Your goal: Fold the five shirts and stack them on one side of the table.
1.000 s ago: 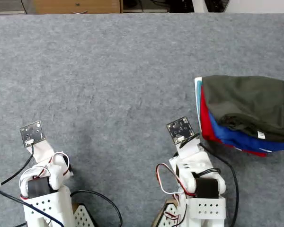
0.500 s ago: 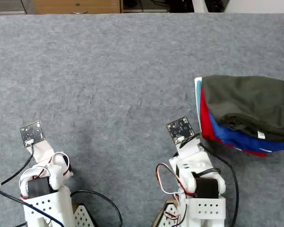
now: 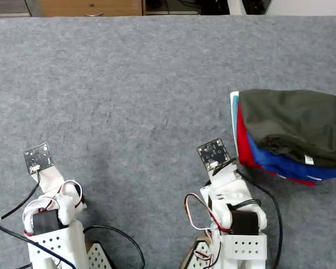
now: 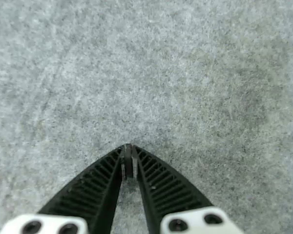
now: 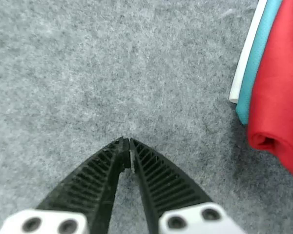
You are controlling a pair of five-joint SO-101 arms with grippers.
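Note:
A stack of folded shirts (image 3: pixel 294 131) lies at the right edge of the grey table: dark olive on top, then blue, red, teal and white layers. Its white, teal and red edges (image 5: pixel 263 78) appear in the right wrist view. My right gripper (image 5: pixel 126 156) is shut with nothing in it, just above the felt and a short way left of the stack. My left gripper (image 4: pixel 127 163) is shut and empty over bare felt at the near left. Both arms (image 3: pixel 50 207) (image 3: pixel 229 196) sit folded back at the table's near edge.
Grey felt (image 3: pixel 129 95) covers the whole table. A wooden drawer unit (image 3: pixel 89 7) stands beyond the far edge. Cables (image 3: pixel 117 235) trail around the arm bases at the near edge.

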